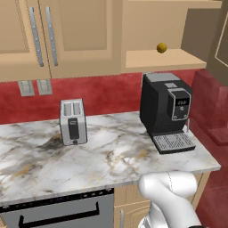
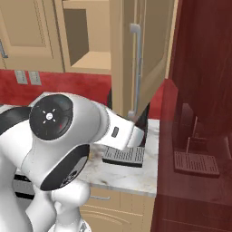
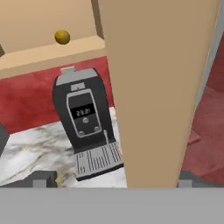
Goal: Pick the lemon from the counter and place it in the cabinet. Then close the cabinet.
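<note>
The lemon rests on the inner shelf of the open cabinet, above the coffee machine; it also sits on that shelf in the hand view. The cabinet door stands swung out, its silver bar handle facing right. My gripper is open, its fingertips wide apart, with the tan door close ahead between them. Nothing is held. The white marble counter lies below.
A black coffee machine stands at the counter's right end under the shelf. A silver toaster sits at the back left. A double-door cabinet hangs upper left. A dark red wall panel bounds the right side.
</note>
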